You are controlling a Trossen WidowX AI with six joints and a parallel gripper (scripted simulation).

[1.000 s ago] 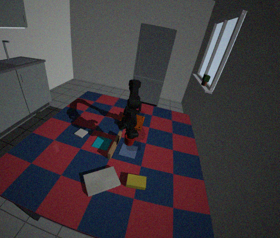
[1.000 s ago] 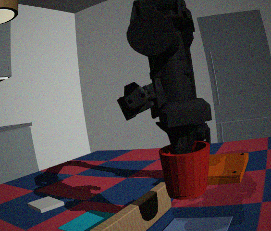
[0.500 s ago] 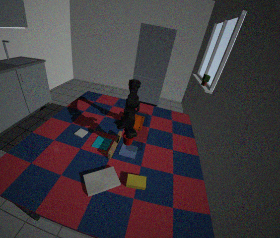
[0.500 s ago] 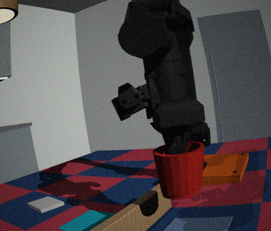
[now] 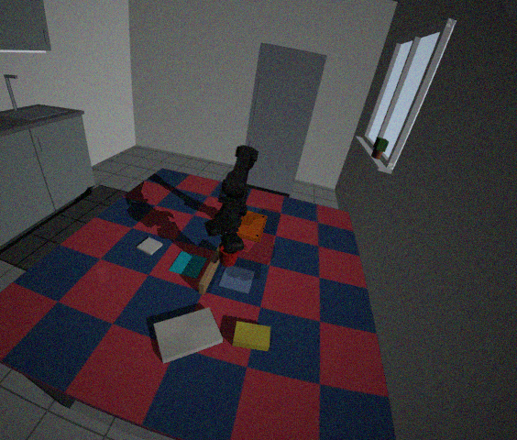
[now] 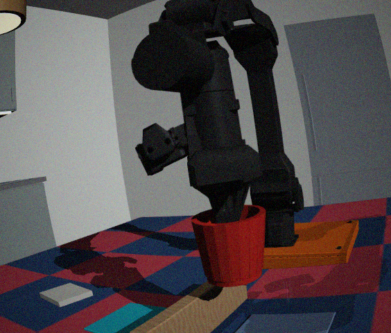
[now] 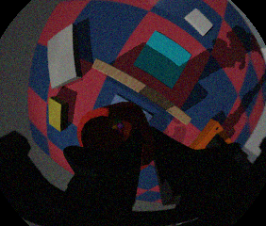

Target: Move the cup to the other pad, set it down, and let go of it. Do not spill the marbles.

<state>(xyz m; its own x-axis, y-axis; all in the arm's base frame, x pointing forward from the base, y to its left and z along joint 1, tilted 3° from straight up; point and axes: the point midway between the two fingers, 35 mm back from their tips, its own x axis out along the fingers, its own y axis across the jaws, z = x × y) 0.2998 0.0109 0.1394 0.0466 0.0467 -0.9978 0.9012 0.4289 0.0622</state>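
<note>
A red cup [image 5: 227, 258] [image 6: 229, 245] [image 7: 110, 135] hangs upright in the air, above the wooden bar [image 5: 208, 277] [image 6: 195, 311] [image 7: 140, 90] that lies between the two pads. My gripper [image 5: 230, 244] [image 6: 229, 211] is shut on the red cup's rim, with its fingers reaching down into the cup. The pale blue pad [image 5: 236, 279] [image 6: 288, 322] [image 7: 122, 100] lies on one side of the bar. The teal pad [image 5: 187, 264] [image 6: 116, 317] [image 7: 163, 58] lies on the other side. In the wrist view, small marbles [image 7: 117, 127] show faintly inside the dark cup.
The arm stands on an orange base plate [image 5: 253, 225] [image 6: 314, 243]. A small white block [image 5: 149, 245] [image 6: 65, 293] lies left of the teal pad. A large white box [image 5: 187, 334] and a yellow box [image 5: 251, 335] lie nearer the front of the checkered mat [image 5: 296, 369].
</note>
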